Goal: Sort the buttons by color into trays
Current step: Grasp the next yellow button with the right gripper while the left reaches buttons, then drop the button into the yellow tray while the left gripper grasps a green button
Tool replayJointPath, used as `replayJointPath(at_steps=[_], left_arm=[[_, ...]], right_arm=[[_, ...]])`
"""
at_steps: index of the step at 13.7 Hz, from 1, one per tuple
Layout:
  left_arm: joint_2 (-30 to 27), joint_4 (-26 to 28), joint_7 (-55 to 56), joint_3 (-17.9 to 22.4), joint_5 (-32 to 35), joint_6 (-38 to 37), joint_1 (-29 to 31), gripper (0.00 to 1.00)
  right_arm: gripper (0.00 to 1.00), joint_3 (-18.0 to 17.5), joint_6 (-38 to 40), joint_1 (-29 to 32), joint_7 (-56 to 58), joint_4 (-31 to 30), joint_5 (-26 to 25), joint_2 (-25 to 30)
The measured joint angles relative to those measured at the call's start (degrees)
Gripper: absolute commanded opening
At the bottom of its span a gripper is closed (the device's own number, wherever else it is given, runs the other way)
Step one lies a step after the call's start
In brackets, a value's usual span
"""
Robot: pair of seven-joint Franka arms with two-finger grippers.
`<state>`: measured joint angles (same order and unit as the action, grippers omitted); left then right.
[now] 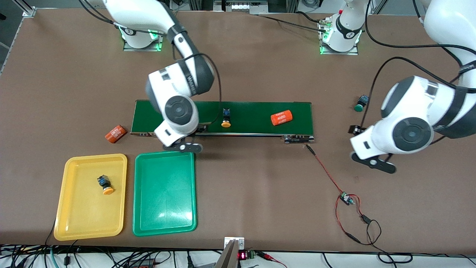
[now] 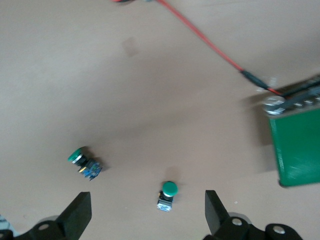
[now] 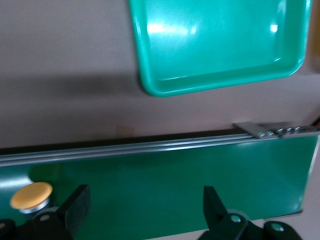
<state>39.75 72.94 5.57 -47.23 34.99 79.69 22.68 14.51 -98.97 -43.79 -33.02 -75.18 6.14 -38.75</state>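
We see bare brown table (image 1: 253,186) stretching from the conveyor belt (image 1: 253,115) down to the front edge, broken only by a red and black wire (image 1: 327,171) toward the left arm's end and by two trays toward the right arm's end. The yellow tray (image 1: 70,219) and the green tray (image 1: 163,219) lie side by side, just apart, near the front edge at the right arm's end.

One yellow-orange button (image 1: 105,185) lies in the yellow tray; a second yellow-orange button (image 1: 226,118) sits on the belt, and we catch its cap at the edge of the right wrist view, just beside one finger (image 3: 75,205) of the right gripper (image 3: 142,210). That gripper hangs over the belt's end by the green tray, its fingers spread apart and empty.

The left gripper (image 2: 147,212) hovers over open table at the left arm's end, fingers wide apart, nothing between them. A green button (image 2: 167,196) lies on the table below the gap, and another green button (image 2: 82,162) lies near it.

Both arms bend forward at the elbow, wrists turned down. An orange cylinder (image 1: 281,118) rests on the belt; another (image 1: 116,133) lies on the table beside the belt's end.
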Motion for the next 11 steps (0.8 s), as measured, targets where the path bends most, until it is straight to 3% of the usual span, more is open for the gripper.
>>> replayJointPath(at_steps=[3, 6, 8, 11], left_arm=[[-1.77, 1.70, -0.14, 11.79, -8.28, 4.82, -2.49, 1.00], [-4.28, 10.37, -0.19, 20.92, -10.74, 11.69, -4.38, 1.00], [-8.17, 20.75, -0.24, 22.58, -10.96, 18.55, -4.41, 1.00], [-16.24, 35.71, -7.39, 22.70, -10.99, 21.60, -4.74, 1.00]], right_arm=[[1.00, 0.05, -2.73, -1.30, -1.92, -2.10, 5.69, -0.02], [1.00, 0.03, -4.68, -3.39, -2.33, -3.62, 6.64, -0.04], [1.00, 0.03, -8.21, -4.92, -4.03, -6.27, 6.67, -0.08], [1.00, 0.04, -12.78, -6.76, -6.76, -9.77, 6.67, -0.11]])
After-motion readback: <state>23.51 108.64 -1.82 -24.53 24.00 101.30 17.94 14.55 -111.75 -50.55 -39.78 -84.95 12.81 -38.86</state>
